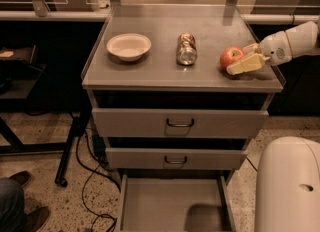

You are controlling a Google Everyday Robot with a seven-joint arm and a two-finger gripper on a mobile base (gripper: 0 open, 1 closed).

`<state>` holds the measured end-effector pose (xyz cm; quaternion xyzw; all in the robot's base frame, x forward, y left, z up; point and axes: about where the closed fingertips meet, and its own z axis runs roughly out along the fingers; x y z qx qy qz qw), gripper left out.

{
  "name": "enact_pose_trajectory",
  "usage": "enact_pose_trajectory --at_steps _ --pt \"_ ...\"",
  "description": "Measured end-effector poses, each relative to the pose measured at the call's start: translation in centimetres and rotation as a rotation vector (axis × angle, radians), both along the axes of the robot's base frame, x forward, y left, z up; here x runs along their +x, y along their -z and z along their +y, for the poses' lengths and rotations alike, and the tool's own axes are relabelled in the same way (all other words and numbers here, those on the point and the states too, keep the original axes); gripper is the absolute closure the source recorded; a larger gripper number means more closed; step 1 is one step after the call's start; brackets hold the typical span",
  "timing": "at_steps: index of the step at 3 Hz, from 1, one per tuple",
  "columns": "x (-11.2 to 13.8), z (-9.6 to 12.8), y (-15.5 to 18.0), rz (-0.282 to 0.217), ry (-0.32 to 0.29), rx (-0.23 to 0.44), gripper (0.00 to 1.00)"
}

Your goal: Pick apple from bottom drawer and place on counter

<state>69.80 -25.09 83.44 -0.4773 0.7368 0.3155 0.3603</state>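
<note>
Nearest my view, the robot's rounded white body (287,186) fills the lower right corner, smooth and glossy. Beside it the bottom drawer (160,201) stands pulled out, a shallow grey metal tray with low walls and a flat bare floor. Nothing lies in it that I can see, which fits the apple already being up top. On the speckled floor to the left are loose black cables (92,176) and somebody's dark shoe (30,218). Above the tray are two closed drawer fronts (180,122), plain grey sheet metal with dark loop handles. Then comes the bench (160,71), a matte grey top with slightly raised side edges. On it a shallow white bowl (129,46) sits to the left and a shiny, dented can (186,49) lies on its side near the middle. The apple (230,56), small, round and red-orange, rests on the bench toward the right edge. My tool (237,59) reaches in from the right on its white arm (295,41), its pale yellowish fingers (247,63) beside the fruit and opening, so I judge it being released, not gripped. That low, sideways approach suits setting a round thing down without letting it roll. As I read it, only finishing the release and backing away remain.
</note>
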Motion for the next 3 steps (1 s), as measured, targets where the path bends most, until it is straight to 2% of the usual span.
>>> enact_pose_trajectory --at_steps 1,2,3 --pt "0.00 0.00 0.00 0.000 0.000 0.000 0.05" --pt "0.00 0.00 0.00 0.000 0.000 0.000 0.00" --pt "0.00 0.00 0.00 0.000 0.000 0.000 0.00"
